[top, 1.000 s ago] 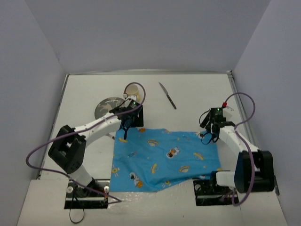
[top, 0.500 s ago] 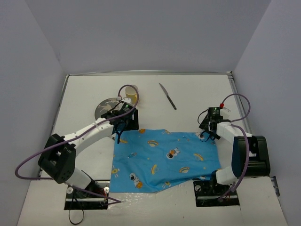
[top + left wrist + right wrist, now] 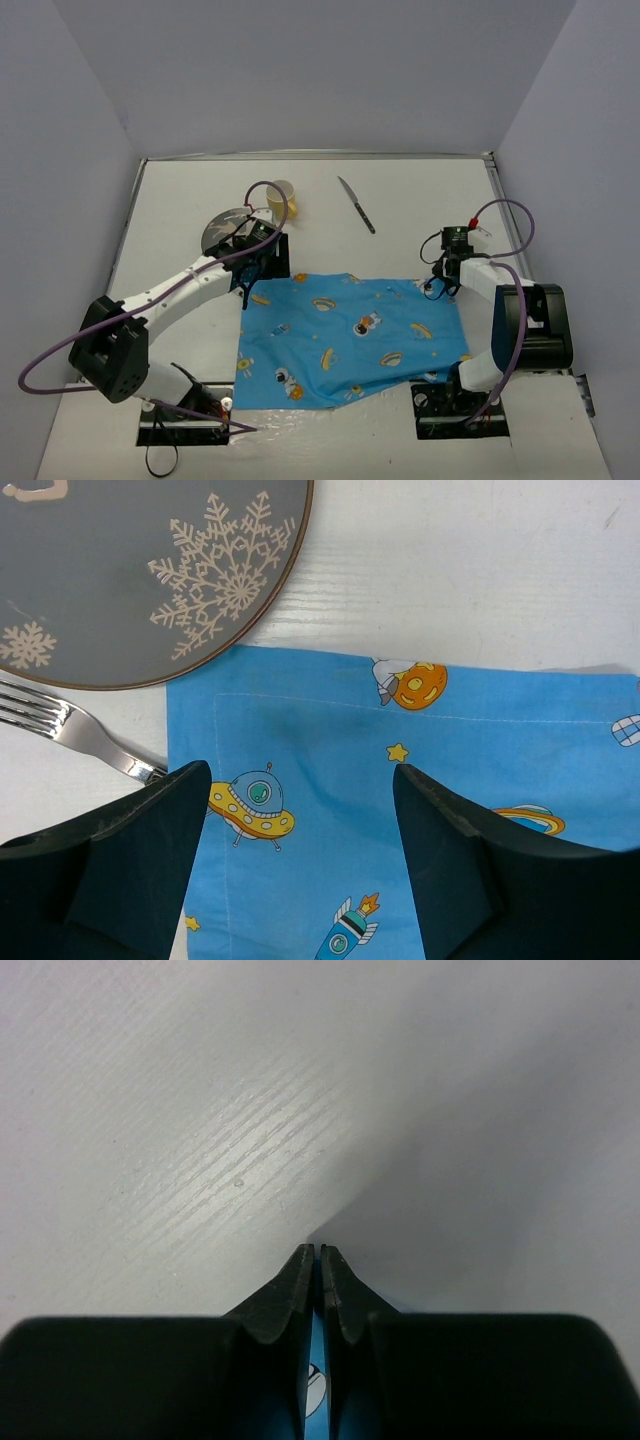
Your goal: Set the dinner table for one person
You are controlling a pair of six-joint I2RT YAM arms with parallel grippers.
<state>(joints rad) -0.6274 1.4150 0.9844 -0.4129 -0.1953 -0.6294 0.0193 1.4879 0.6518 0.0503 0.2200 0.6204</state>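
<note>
The blue cartoon-print placemat lies on the white dinner table, its near right part rumpled. My left gripper hovers open over the mat's far left corner, with only cloth between its fingers. A grey snowflake plate and a fork lie just beyond that corner. At the mat's far right corner my right gripper is shut, and a sliver of blue placemat shows between its closed jaws.
A yellow cup stands behind the plate, and a knife lies at the back centre. Grey walls enclose the table on three sides. The arm bases sit at the near edge.
My right gripper has closed on the placemat's far right corner. The left arm has swung left, bringing its open gripper over the mat's far left corner.
</note>
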